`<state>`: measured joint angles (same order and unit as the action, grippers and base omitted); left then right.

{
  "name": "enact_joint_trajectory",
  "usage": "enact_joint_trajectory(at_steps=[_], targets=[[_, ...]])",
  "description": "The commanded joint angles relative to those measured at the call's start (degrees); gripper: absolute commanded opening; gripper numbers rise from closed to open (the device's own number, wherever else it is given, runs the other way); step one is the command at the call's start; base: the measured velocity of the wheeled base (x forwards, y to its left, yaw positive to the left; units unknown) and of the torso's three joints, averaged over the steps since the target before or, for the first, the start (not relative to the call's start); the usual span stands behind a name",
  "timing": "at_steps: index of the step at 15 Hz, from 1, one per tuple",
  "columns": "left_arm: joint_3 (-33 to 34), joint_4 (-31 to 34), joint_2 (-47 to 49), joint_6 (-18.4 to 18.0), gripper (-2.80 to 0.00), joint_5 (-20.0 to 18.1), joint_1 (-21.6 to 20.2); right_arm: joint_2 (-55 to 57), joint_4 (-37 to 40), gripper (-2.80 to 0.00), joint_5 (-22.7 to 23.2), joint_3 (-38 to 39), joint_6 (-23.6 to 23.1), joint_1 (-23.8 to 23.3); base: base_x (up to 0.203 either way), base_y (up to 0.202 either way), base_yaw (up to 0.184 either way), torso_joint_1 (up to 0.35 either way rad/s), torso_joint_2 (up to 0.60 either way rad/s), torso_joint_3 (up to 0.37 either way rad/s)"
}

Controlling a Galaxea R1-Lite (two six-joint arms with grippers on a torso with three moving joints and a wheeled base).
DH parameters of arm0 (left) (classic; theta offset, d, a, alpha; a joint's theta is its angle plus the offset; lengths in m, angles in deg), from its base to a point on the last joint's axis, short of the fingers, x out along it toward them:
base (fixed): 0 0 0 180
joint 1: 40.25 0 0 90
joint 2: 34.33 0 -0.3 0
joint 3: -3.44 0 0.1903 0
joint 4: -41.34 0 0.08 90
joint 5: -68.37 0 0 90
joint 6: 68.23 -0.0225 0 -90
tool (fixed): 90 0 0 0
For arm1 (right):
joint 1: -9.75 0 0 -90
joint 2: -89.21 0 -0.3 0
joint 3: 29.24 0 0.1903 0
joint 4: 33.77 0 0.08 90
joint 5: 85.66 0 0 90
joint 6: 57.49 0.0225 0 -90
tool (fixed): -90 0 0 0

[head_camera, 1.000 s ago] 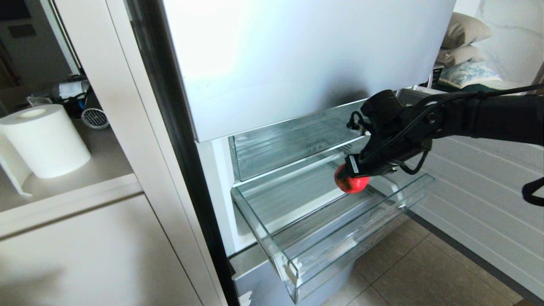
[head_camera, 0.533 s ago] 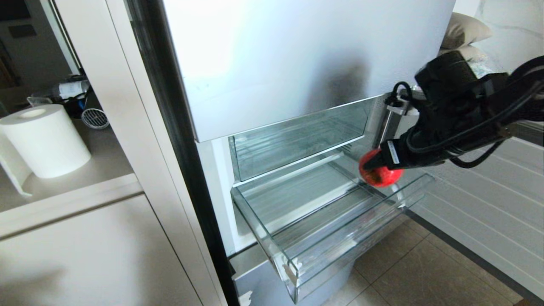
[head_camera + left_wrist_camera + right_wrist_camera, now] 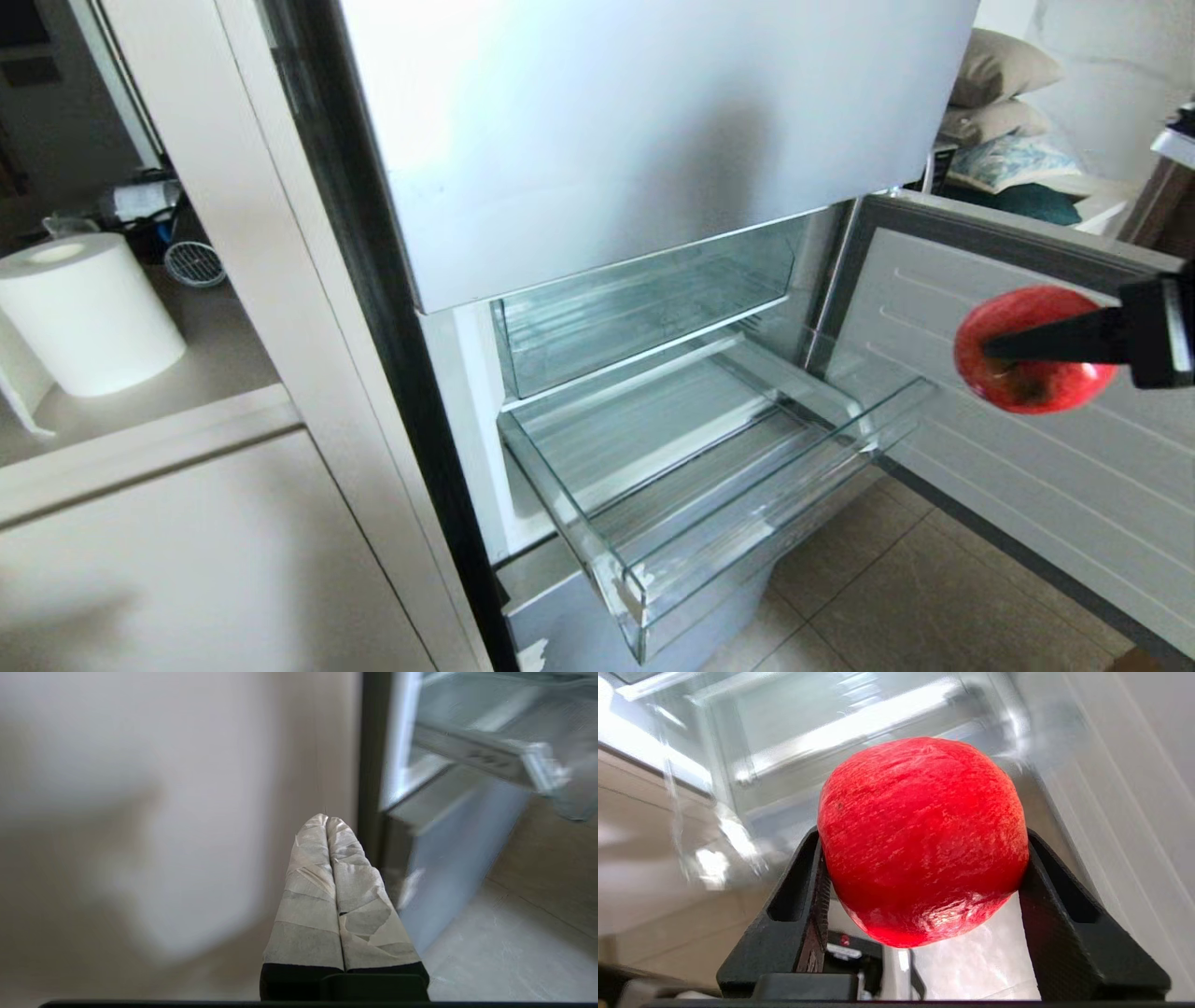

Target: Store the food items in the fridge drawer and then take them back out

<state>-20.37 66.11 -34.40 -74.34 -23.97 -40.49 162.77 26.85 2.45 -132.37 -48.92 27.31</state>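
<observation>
While my right gripper (image 3: 1036,350) clamps the round apple (image 3: 1034,350), stem dimple toward my head camera, it hangs right of the fridge drawer (image 3: 747,523).

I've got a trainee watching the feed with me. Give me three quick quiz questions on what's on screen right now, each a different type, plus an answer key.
1. True or false: the fridge drawer is pulled out with no food visible in it.
2. Multiple choice: what does the right claw hold? A) a tomato B) a red apple C) nothing
3. Fill in: the left claw, parked low beside the fridge, has its fingers ____.

Key: 1 true; 2 B; 3 shut
</observation>
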Motion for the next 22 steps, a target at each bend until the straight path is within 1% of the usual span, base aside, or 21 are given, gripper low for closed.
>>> enact_joint_trajectory(at_steps=[1,5,8,9,10,11,12,13,15,17,18,20,22], targets=[[0.0,0.0,0.1,0.0,-2.80,0.0,0.0,-14.2,0.1,-2.80,-0.1,5.9,-0.2,-0.8,-0.003,-0.001,-0.125,0.009,0.00,-0.002],[0.0,0.0,0.1,0.0,-2.80,0.0,0.0,-25.3,0.0,-2.80,-0.3,12.6,-0.5,-1.3,0.000,0.008,-0.175,0.003,0.00,0.004],[0.0,0.0,0.1,0.0,-2.80,0.0,0.0,-28.9,0.0,-2.80,-0.7,13.4,-0.5,-1.4,0.001,0.010,-0.179,0.005,0.00,0.003],[0.0,0.0,0.1,0.0,-2.80,0.0,0.0,-29.3,0.0,-2.80,-2.3,13.5,-0.5,-2.1,-0.002,0.009,-0.177,0.002,0.00,0.006],[0.0,0.0,0.1,0.0,-2.80,0.0,0.0,-29.4,-0.2,-2.80,-4.0,13.4,-0.5,-4.2,0.001,0.010,-0.164,-0.002,0.00,0.002],[0.0,0.0,0.1,0.0,-2.80,0.0,0.0,-29.5,-0.8,-2.80,-5.5,13.4,-0.4,-7.7,0.002,0.009,-0.142,0.002,0.00,0.002],[0.0,0.0,0.1,0.0,-2.80,0.0,0.0,-29.4,-2.1,-2.80,-6.8,13.5,-0.3,-12.3,-0.003,0.010,-0.098,0.006,0.01,0.006],[0.0,0.1,0.1,0.0,-2.80,0.0,0.0,-29.2,-3.9,-2.80,-8.0,13.8,-0.3,-18.5,0.000,0.000,0.000,0.000,0.00,0.000],[0.0,0.0,0.1,0.0,-2.80,0.0,-0.1,-28.5,-7.8,-2.80,-9.3,15.0,-0.1,-33.5,0.000,0.000,0.000,0.000,0.00,0.000],[0.0,0.0,0.1,0.0,-2.80,0.0,0.0,-26.1,-13.8,-2.80,-10.1,17.4,1.0,-48.6,0.000,0.000,0.000,0.000,0.00,0.000],[0.0,0.0,0.1,0.0,-2.80,0.0,0.0,-23.7,-18.1,-2.80,-10.3,19.2,2.1,-53.9,0.000,0.000,0.000,0.000,0.00,0.000],[0.0,0.0,0.1,0.0,-2.80,0.0,0.0,-15.5,-27.5,-2.80,-10.6,22.7,5.2,-62.0,0.000,0.000,0.000,0.000,0.00,0.000],[0.0,0.0,0.1,0.0,-2.80,0.0,-0.1,-7.4,-35.1,-2.80,-10.1,24.8,7.2,-68.1,0.000,0.000,0.000,0.000,0.00,0.000]])
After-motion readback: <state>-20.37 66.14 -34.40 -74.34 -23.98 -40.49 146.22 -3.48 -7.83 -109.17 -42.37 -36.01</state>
